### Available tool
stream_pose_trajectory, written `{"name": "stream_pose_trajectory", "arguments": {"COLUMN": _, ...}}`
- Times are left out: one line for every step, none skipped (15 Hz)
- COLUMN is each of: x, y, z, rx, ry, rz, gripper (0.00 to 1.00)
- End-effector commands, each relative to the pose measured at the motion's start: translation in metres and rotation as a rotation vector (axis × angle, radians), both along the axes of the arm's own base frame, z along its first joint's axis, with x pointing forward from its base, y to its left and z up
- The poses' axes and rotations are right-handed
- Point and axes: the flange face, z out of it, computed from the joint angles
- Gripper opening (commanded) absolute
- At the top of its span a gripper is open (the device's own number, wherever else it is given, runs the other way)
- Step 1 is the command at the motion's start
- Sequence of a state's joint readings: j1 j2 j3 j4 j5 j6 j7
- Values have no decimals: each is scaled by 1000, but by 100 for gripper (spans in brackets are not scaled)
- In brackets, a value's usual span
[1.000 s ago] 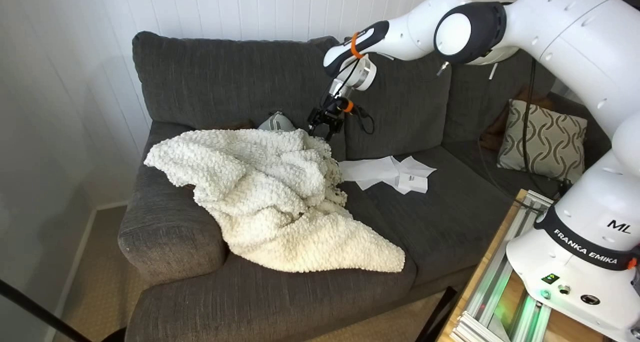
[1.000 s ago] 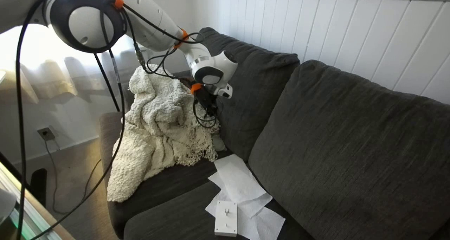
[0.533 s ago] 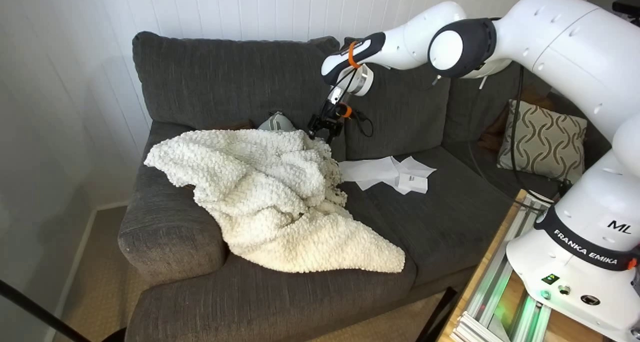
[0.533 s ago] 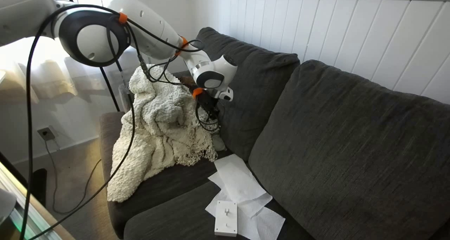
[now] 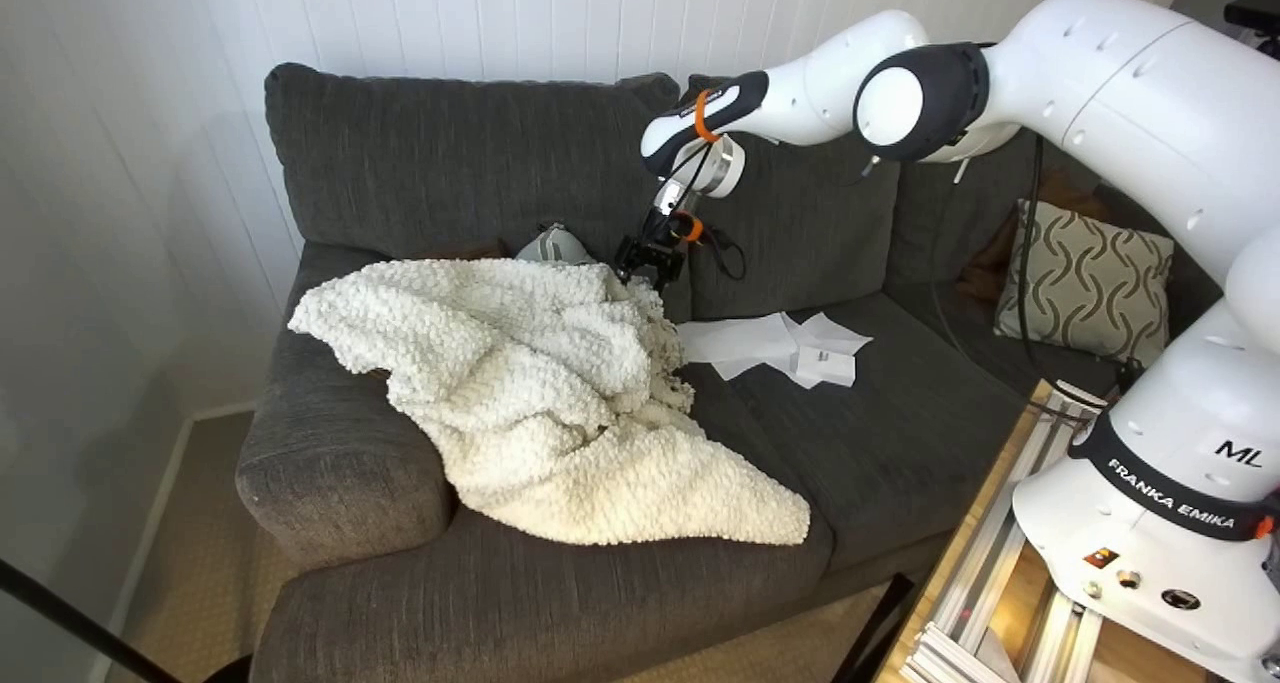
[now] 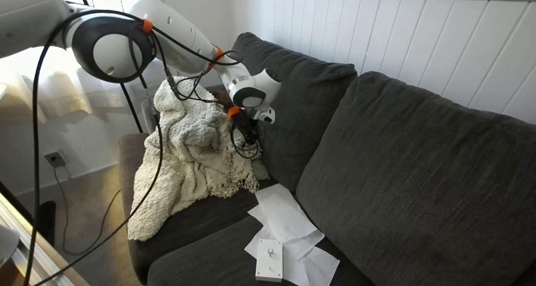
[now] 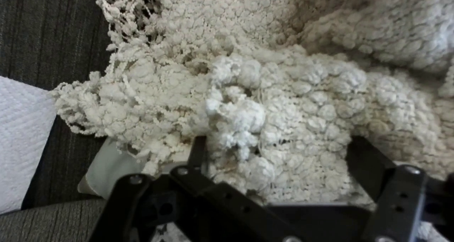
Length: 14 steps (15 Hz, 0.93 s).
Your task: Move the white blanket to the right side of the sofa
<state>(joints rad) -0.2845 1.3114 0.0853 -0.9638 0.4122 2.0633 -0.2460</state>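
The white blanket [image 5: 540,393] is a rumpled cream knitted throw spread over the seat and arm at one end of the dark grey sofa [image 5: 430,163]. Blanket [image 6: 190,152] and sofa [image 6: 410,177] show in both exterior views. My gripper [image 5: 648,263] points down at the blanket's back corner, close to the back cushions; it also shows in an exterior view [image 6: 251,137]. In the wrist view the gripper [image 7: 276,141] is open, its fingers wide apart with bumpy blanket [image 7: 283,93] between them. The fingertips are at the blanket's surface; whether they press in is unclear.
White paper sheets [image 5: 735,341] lie on the seat beside the blanket, with a small white box [image 6: 269,258] on them. A grey-green object [image 5: 553,245] sits behind the blanket, partly covered. A patterned pillow [image 5: 1085,278] lies at the far end. A cable hangs from the arm.
The arm has come down, lowering the gripper to the blanket's back corner, mostly in the first half second. The blanket has not moved. The green light at the robot base has gone off.
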Motion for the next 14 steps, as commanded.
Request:
{"name": "stream_pose_trajectory", "arguments": {"x": -7, "y": 2, "z": -14, "rx": 65, "ry": 58, "rz": -2, "gripper": 100}}
{"name": "stream_pose_trajectory", "arguments": {"x": -10, "y": 3, "z": -15, "rx": 79, "ry": 76, "rz": -1, "gripper": 100}}
{"name": "stream_pose_trajectory", "arguments": {"x": -11, "y": 4, "z": -14, "rx": 98, "ry": 82, "rz": 5, "gripper": 100}}
{"name": "stream_pose_trajectory", "arguments": {"x": -12, "y": 5, "z": -12, "rx": 119, "ry": 85, "rz": 13, "gripper": 100}}
{"name": "stream_pose_trajectory", "arguments": {"x": -11, "y": 6, "z": -9, "rx": 135, "ry": 79, "rz": 23, "gripper": 100}}
{"name": "stream_pose_trajectory", "arguments": {"x": -11, "y": 7, "z": -6, "rx": 159, "ry": 74, "rz": 32, "gripper": 100}}
{"name": "stream_pose_trajectory", "arguments": {"x": -10, "y": 9, "z": -2, "rx": 186, "ry": 62, "rz": 43, "gripper": 100}}
{"name": "stream_pose_trajectory", "arguments": {"x": -7, "y": 10, "z": 3, "rx": 215, "ry": 38, "rz": 41, "gripper": 100}}
{"name": "stream_pose_trajectory", "arguments": {"x": -6, "y": 11, "z": 5, "rx": 243, "ry": 32, "rz": 46, "gripper": 100}}
{"name": "stream_pose_trajectory", "arguments": {"x": -4, "y": 11, "z": 8, "rx": 267, "ry": 21, "rz": 48, "gripper": 100}}
{"name": "stream_pose_trajectory", "arguments": {"x": -4, "y": 12, "z": 9, "rx": 286, "ry": 16, "rz": 52, "gripper": 94}}
{"name": "stream_pose_trajectory", "arguments": {"x": -3, "y": 11, "z": 10, "rx": 298, "ry": 9, "rz": 57, "gripper": 89}}
{"name": "stream_pose_trajectory", "arguments": {"x": -3, "y": 11, "z": 11, "rx": 311, "ry": 7, "rz": 61, "gripper": 81}}
{"name": "stream_pose_trajectory", "arguments": {"x": -3, "y": 11, "z": 12, "rx": 316, "ry": 2, "rz": 68, "gripper": 68}}
